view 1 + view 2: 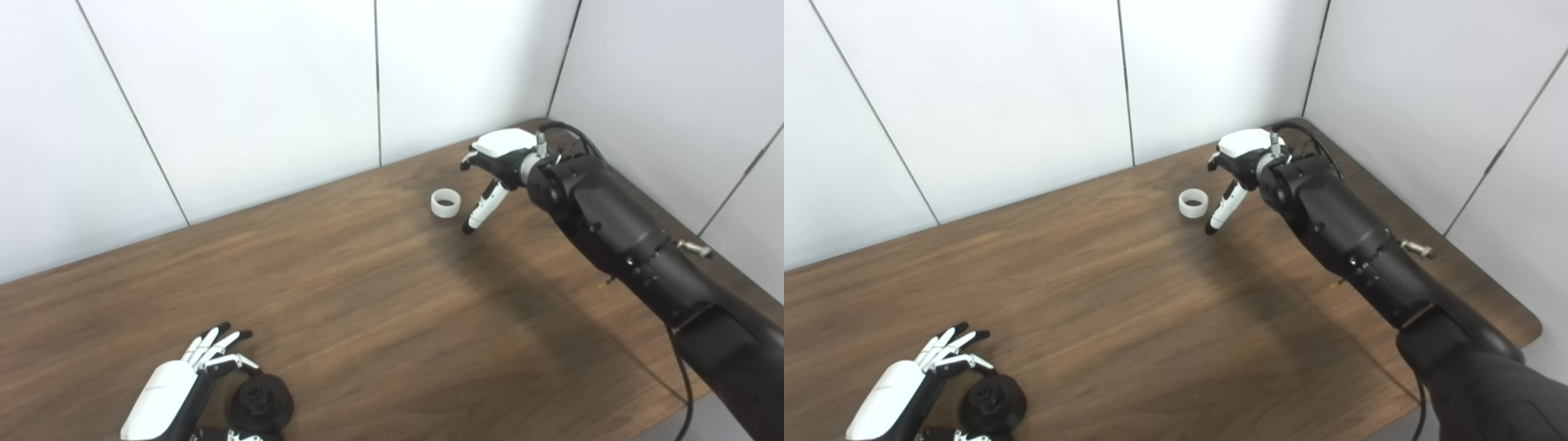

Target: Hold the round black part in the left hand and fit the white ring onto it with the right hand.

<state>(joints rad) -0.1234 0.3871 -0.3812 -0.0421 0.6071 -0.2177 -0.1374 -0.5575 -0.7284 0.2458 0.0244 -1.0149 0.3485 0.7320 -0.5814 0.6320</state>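
black part [262,401]: held in left hand, near edge, 7 o'clock corner
left hand [177,386]: just beside the part at its 9 o'clock, thumb and index finger pinching the part, other fingers spread
white ring [445,203]: standing on bench toward 1 o'clock, well apart from the part
right hand [496,165]: near the ring at its 3 o'clock, fingers released, one pointing down beside the ring, holding nothing

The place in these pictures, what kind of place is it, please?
Probably a robot test bench in a lab, not a home or a factory. A bare wooden table stands in a corner of plain white wall panels, and on it lies only a white ring; a round black part is held in the left hand.
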